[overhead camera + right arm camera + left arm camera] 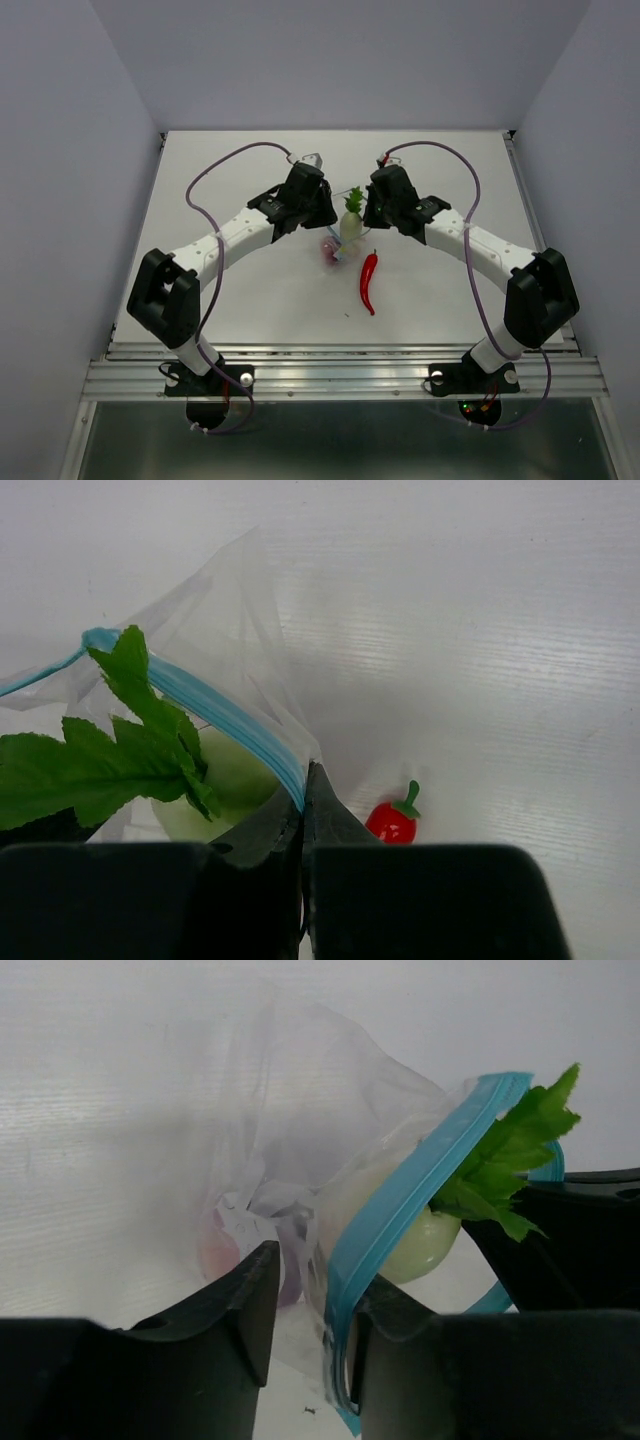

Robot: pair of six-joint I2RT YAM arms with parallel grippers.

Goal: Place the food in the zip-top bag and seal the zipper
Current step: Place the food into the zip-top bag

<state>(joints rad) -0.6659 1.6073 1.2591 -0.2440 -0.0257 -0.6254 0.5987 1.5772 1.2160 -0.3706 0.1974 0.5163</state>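
Clearly the job is only part done. The radish (425, 1245) sits in the mouth of the bag (300, 1090) with its leaves (505, 1160) poking out past the zipper strip (420, 1180). A pinkish shape seen through the film looks like the onion (215, 1250), probably already inside. The chili (393, 822) lies on the bare worktop (480, 630), outside the bag and just beside the right claw.

The step in hand, as I judge it, is holding the mouth wide enough to settle the radish fully inside. To do it well, one side of the rim should stay firmly pinched while the other lip is taken cleanly and drawn away, so the opening spreads rather than folds. The leaves need to go wholly below the strip, or the zipper will not close over them. The chili should go in before any sealing.

The right claw (303, 800) is clenched tight on the bag's edge, right at the blue strip. The left claw (315, 1290) stands partly open: the strip runs through the gap and seems to rest against one finger, but nothing is pinched, so it is holding nothing.
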